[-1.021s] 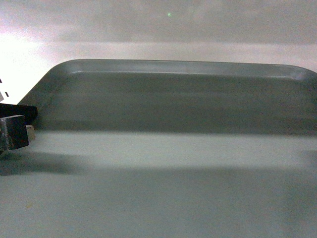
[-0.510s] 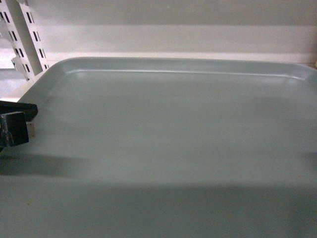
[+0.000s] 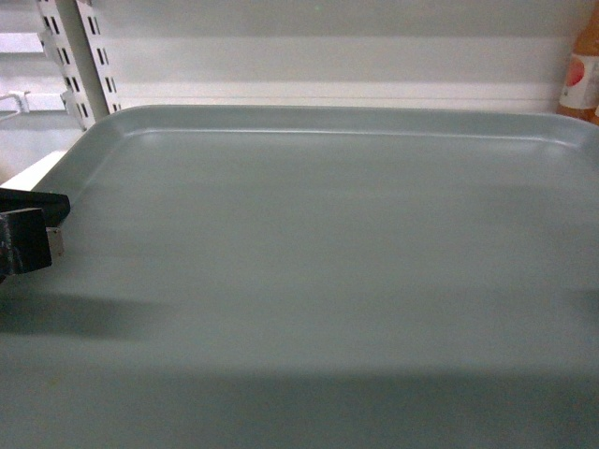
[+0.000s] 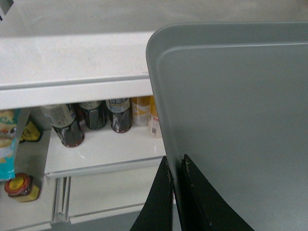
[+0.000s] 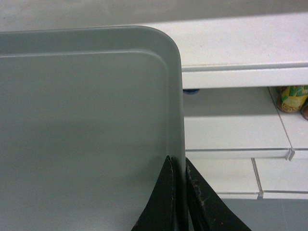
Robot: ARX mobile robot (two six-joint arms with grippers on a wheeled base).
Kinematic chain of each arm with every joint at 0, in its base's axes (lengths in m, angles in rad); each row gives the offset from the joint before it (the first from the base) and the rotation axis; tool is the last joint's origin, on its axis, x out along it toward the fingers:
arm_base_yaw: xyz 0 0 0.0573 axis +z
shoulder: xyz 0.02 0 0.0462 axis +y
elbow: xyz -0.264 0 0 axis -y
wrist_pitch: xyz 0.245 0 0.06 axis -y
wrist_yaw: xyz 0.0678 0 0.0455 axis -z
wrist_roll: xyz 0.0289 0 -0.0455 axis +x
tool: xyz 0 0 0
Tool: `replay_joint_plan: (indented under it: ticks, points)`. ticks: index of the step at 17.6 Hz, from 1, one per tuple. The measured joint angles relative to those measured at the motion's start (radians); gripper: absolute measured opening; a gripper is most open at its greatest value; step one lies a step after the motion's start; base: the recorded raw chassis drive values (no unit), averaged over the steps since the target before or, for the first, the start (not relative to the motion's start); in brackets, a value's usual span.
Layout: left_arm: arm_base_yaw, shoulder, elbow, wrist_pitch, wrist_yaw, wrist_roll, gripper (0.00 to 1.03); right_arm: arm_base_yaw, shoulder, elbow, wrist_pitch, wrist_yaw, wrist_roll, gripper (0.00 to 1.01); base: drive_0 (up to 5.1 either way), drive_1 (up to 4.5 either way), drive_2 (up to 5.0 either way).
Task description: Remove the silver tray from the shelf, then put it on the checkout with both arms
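The silver tray [image 3: 318, 262] fills nearly the whole head view, a matte grey-green slab with a low rim and nothing on it. My left gripper [image 4: 176, 166] is shut on the tray's [image 4: 240, 120] left rim, one finger on each side of the edge. My right gripper [image 5: 179, 166] is shut on the tray's [image 5: 86, 125] right rim the same way. In the head view only part of the left gripper's black body [image 3: 26, 234] shows at the tray's left edge; the right gripper is out of that view. The tray hangs in the air in front of the white shelves. The checkout is out of view.
White shelf boards [image 4: 72, 62] run behind and below the tray. Dark bottles [image 4: 94, 118] stand on a lower shelf at left, with a jar [image 4: 19, 186] further down. An orange bottle [image 3: 582, 70] stands at the back right. Slotted shelf uprights [image 3: 75, 65] rise at the back left.
The tray has come out from under the shelf's shadow and sits evenly lit. The shelf uprights and the orange bottle have come into the head view. Both grippers keep their grip.
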Motion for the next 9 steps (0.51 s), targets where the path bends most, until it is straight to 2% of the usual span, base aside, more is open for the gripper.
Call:
replay_joint_plan:
  ticks: [9]
  points:
    - [0.0, 0.0, 0.0, -0.003, 0.0, 0.0, 0.04, 0.0, -0.003, 0.0, -0.006, 0.001, 0.0, 0.03, 0.0, -4.14, 4.2]
